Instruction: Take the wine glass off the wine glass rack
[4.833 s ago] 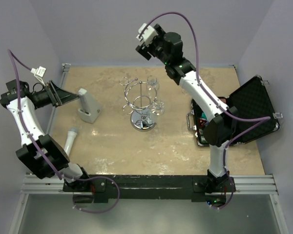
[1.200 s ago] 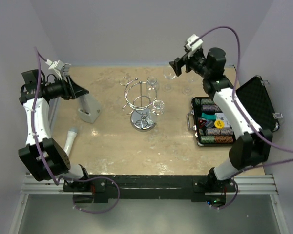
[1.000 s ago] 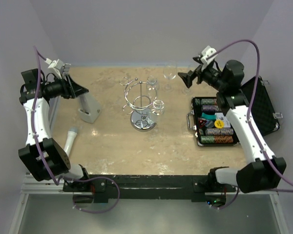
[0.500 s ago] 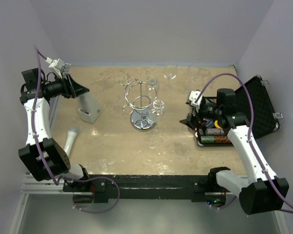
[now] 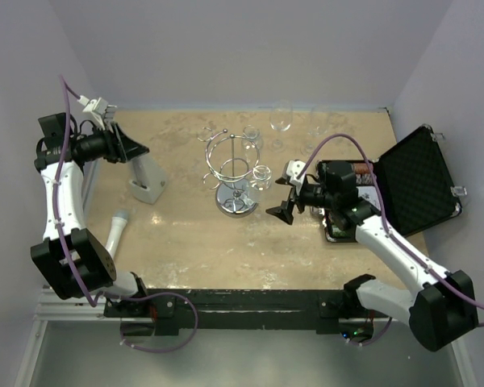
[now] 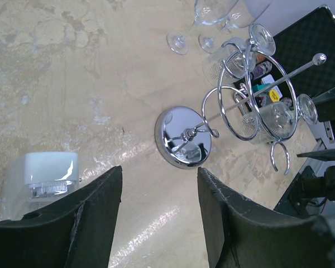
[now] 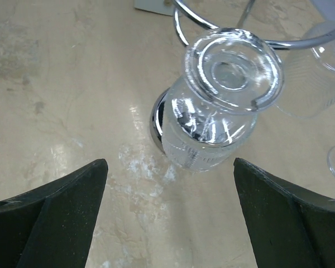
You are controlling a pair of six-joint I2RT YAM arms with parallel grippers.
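Wine glass (image 7: pixel 212 120) hangs upside down on the wine glass rack (image 5: pixel 237 201), straight ahead of the right pincer (image 7: pixel 168 178), whose fingers are spread and clear of it. The right wrist view shows its ribbed bowl, which is a mere glint from above. The left pincer (image 6: pixel 159 178), also spread, faces the rack from farther off. Beyond both, two glasses (image 5: pixel 281 121) stand on the table (image 5: pixel 185 238).

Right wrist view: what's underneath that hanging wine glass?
The wine glass hangs foot-up. Below it, an edge of the round base of the wine glass rack peeks out at its left, standing on the table. The rest of the base is blurred behind the ribbed glass.
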